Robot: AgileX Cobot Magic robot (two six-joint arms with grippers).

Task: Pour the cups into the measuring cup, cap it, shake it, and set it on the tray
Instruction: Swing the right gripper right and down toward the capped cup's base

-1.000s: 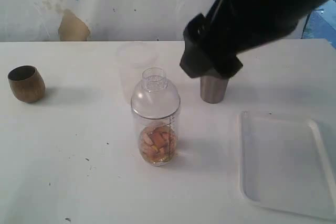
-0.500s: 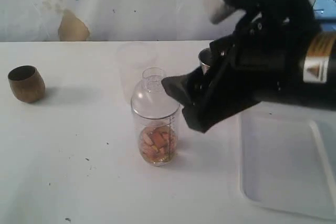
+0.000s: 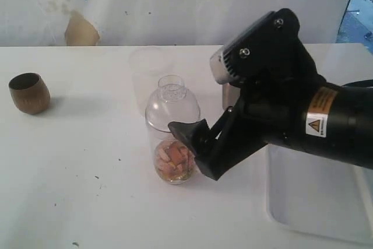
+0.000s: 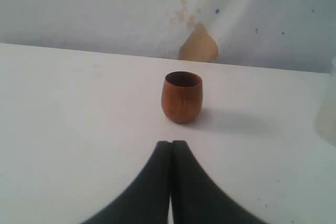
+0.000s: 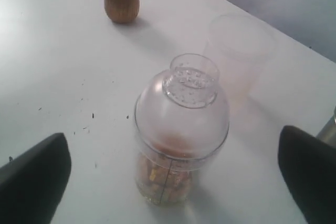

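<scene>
— What's changed?
— The right gripper [image 5: 174, 141] has swung down. Its jaws are spread wide either side of the tall clear plastic measuring cup [image 3: 172, 138], which is capped and stands left of the flat white tray [image 3: 326, 214]. Shaking looks next.
— Left gripper [image 4: 171, 148]?
— Closed, empty, facing the round brown wooden cup [image 4: 182, 97].
— Writing?
— A yellow warning label [image 3: 319, 118], unreadable.
</scene>
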